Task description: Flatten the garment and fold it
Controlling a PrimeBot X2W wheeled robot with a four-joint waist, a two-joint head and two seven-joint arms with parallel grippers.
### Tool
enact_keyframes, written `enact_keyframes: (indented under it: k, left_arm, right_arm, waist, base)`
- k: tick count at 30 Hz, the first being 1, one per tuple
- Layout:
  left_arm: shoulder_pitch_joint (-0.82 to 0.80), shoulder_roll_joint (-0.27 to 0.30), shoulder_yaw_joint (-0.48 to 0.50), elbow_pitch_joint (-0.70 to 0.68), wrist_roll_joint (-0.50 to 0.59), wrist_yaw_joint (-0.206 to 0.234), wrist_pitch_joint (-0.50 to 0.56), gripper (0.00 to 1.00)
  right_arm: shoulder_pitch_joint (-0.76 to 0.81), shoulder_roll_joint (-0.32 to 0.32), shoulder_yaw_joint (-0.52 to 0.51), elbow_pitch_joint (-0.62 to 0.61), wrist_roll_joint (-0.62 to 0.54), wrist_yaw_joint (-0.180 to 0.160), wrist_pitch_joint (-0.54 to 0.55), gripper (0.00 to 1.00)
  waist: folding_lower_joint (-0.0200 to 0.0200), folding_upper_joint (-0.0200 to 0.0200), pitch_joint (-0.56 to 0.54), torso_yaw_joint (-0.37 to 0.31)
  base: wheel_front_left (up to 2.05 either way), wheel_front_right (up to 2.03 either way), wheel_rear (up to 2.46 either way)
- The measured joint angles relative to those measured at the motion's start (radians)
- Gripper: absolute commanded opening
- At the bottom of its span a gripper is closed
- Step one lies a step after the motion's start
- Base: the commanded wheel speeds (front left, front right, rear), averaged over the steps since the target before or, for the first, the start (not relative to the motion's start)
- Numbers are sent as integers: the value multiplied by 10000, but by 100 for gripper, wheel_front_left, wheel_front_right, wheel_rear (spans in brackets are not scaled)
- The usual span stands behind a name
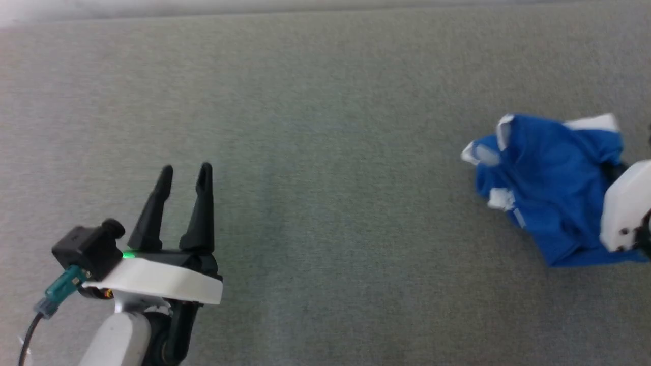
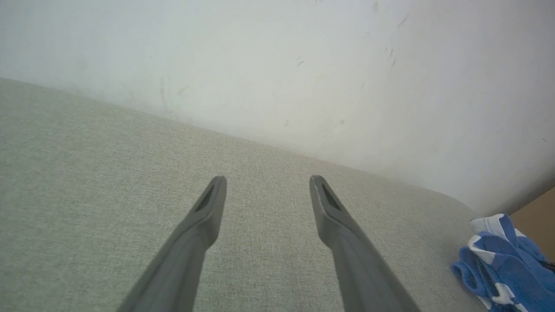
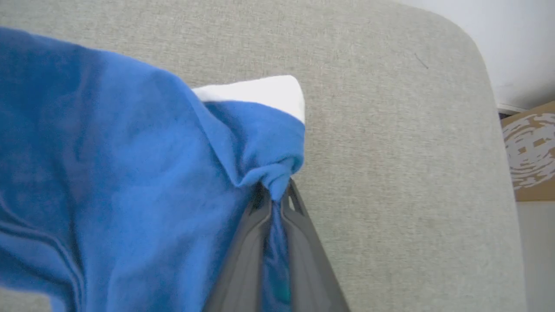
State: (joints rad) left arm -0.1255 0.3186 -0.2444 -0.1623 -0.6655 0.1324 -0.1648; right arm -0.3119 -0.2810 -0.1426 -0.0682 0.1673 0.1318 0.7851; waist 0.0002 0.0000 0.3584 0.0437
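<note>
At the right edge of my head view: one crumpled garment, pinched in my right pincer.

The garment, a single bright blue bunch with white trim, lies on the grey fabric-covered table. Its long axis slants from upper left to lower right in the head view. My right pincer is pressed together on a blue fold just below a white edge, with cloth gathered between its two fingers. My left pincer, well apart to the left, stands spread wide above the table. Two pincers, one garment.
</note>
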Motion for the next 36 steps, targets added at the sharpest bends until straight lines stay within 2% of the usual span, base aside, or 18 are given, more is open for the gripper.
enact_keyframes:
  k: [2,8,20,29,36]
  left_arm:
    - [-52,48,13,-77,52,4,33,100]
    - [-363,337,174,-570,192,21,150,100]
    - [-710,934,431,-1707,1060,408,142,100]
    - [-736,1187,430,-2128,1302,535,249,100]
    - [-883,1258,445,-2422,1547,621,130,100]
  right_arm:
    - [-110,-178,-25,-2,-4,-2,52,0]
    - [-540,-1250,-351,-6,-242,-2,25,0]
    - [-970,-2865,-995,646,-865,0,-1078,0]
    - [-1418,-3285,-1292,1323,-1482,2,-1973,0]
    - [-1699,-3202,-1367,2082,-1726,2,-2387,0]
  waist:
    - [0,0,117,-81]
    - [0,0,848,-550]
    - [0,0,2214,-1208]
    - [-1,0,2906,-1405]
    - [-2,0,3164,-1470]
  base:
    - [0,0,0]
    - [0,0,0]
    - [0,0,0]
    - [0,0,0]
    - [0,0,0]
